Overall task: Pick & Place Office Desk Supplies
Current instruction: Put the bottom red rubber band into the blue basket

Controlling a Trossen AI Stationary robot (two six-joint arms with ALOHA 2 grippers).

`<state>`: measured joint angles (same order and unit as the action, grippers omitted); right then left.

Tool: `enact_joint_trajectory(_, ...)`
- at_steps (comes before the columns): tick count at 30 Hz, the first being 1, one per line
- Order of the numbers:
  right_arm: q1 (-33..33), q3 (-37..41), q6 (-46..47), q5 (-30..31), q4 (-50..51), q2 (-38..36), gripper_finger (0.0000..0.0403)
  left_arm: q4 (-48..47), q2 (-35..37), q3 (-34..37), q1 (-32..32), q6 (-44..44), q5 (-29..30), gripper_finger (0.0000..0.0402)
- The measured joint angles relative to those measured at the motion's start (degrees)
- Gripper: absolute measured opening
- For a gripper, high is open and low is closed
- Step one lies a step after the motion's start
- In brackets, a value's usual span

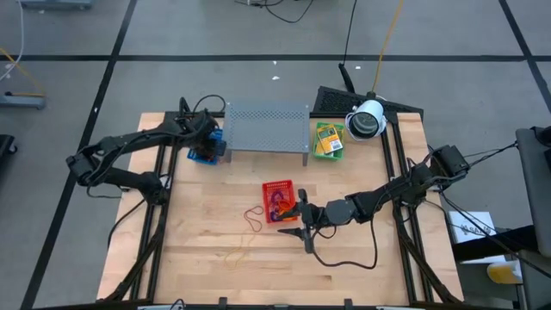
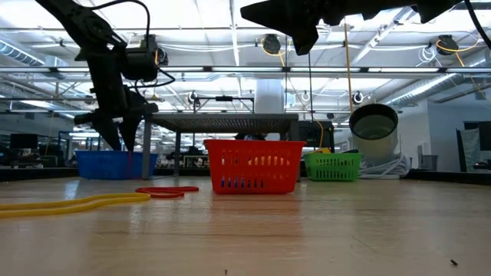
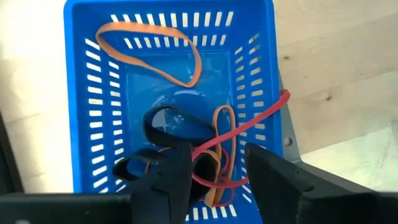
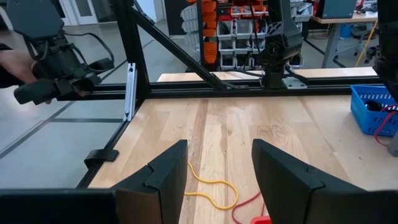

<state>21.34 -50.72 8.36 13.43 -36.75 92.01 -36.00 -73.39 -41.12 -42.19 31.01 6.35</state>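
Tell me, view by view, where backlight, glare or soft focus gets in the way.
Low view: bright ceiling lights backlight both arms into silhouettes, and the nearest tabletop is soft. Left wrist view: a sheen on the blue basket floor. High view: even light, no glare. Right wrist view: the right pincer fingers read as plain dark shapes.

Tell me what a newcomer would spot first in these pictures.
Probably the red basket mid-table, bright against the pale wood, with the right gripper hovering open just beside it. Next, the left gripper, open over the blue basket at the far left, where orange, red and black rubber bands lie tangled. A yellow band and a red band lie loose on the table.
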Motion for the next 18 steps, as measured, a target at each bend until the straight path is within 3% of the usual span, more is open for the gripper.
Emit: enact_joint_trajectory(18,0.00,0.00,-0.46,0.00,0.46,0.00,0.0169,-0.62,4.92,0.21,-0.22,-3.88,-1.86,0.0154)
